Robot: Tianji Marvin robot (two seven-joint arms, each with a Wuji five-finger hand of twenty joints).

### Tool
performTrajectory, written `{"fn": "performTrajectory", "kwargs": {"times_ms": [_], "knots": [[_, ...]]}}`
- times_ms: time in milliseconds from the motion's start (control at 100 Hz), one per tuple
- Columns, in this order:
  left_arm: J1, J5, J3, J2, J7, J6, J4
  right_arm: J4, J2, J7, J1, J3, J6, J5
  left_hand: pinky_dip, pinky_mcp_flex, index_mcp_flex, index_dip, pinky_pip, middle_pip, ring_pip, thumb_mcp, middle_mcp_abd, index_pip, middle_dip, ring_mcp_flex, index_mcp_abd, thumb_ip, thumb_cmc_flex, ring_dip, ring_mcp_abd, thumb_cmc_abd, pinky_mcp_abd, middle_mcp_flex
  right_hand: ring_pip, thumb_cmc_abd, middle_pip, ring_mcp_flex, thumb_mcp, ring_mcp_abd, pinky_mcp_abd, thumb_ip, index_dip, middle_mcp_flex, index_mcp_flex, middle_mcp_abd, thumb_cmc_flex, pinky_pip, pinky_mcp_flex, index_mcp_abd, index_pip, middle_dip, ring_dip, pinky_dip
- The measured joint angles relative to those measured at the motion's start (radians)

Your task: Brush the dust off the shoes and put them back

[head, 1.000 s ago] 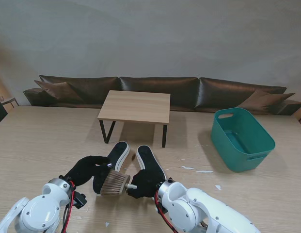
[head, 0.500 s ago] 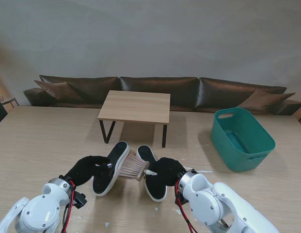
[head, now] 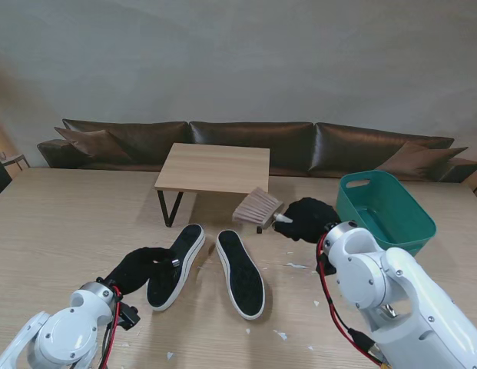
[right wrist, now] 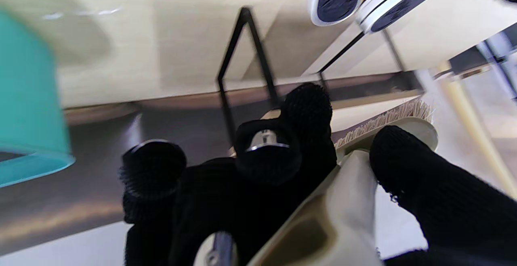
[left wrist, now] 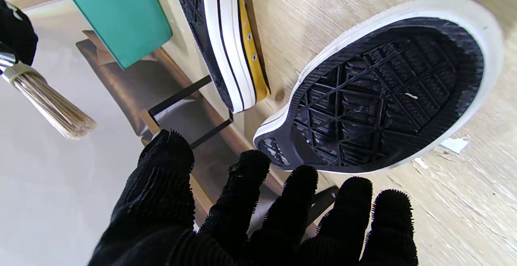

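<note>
**Wooden bench, brush lifted clear**

Both shoes (head: 207, 265) lie sole-up near the robot. Left hand (head: 142, 265), fingers spread, hovers by one shoe, gripping nothing. Right hand (head: 309, 218) clasps the brush (head: 257, 207) aloft near the green bin (head: 384, 219). Brushing seems finished; next, stow the brush.

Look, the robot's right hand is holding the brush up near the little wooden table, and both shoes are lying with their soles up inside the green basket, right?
Not quite. The two shoes lie soles up on the big table, not in the green basket, as the stand view shows. The rest is right: the right hand holds the brush up near the little wooden table.
</note>
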Motion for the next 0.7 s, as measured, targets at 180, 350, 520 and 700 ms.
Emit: {"fn": "performTrajectory", "kwargs": {"times_ms": [180,350,520,700], "knots": [[-0.010,-0.010,0.011,0.000,0.000,0.001,0.016,-0.001,0.005,0.058,0.042,0.068,0.056,-0.076,0.000,0.000,0.000,0.000,0.000,0.000,0.000,0.000,0.000,0.000,0.000,0.000,0.000,0.000,0.000,0.000,0.000,0.000,0.000,0.000,0.000,0.000,0.000,0.000,0.000,0.000,0.000,0.000,0.000,0.000,0.000,0.000,0.000,0.000,0.000,0.000,0.000,0.000,0.000,0.000],[-0.012,-0.013,0.014,-0.001,0.003,0.002,0.022,0.031,0.007,0.088,0.077,0.131,0.076,-0.139,0.000,0.000,0.000,0.000,0.000,0.000,0.000,0.000,0.000,0.000,0.000,0.000,0.000,0.000,0.000,0.000,-0.001,0.000,-0.001,0.000,0.000,0.000,0.000,0.000,0.000,0.000,0.000,0.000,0.000,0.000,0.000,0.000,0.000,0.000,0.000,0.000,0.000,0.000,0.000,0.000],[-0.014,-0.014,0.019,-0.001,0.005,0.005,0.024,0.103,0.015,0.103,0.104,0.164,0.106,-0.205,0.000,-0.001,0.000,0.000,0.000,0.000,-0.001,0.000,0.000,0.000,0.000,-0.014,0.001,0.000,0.000,0.000,-0.001,0.000,-0.001,0.000,0.000,0.000,0.000,0.000,0.000,0.000,0.000,0.000,0.000,0.000,0.000,0.000,0.000,0.000,0.000,0.000,0.000,0.000,0.000,0.000],[-0.025,-0.020,0.027,-0.001,0.003,0.008,0.034,0.199,0.017,0.103,0.145,0.173,0.164,-0.274,0.000,-0.008,0.000,0.000,0.000,0.000,-0.010,0.000,0.000,0.000,0.000,-0.018,0.001,0.000,0.000,0.000,0.001,0.000,-0.001,0.000,0.000,0.000,0.000,0.000,0.000,0.000,0.000,0.000,0.000,0.000,0.000,0.000,0.000,0.000,0.000,0.000,0.000,0.000,0.000,0.000]]}}
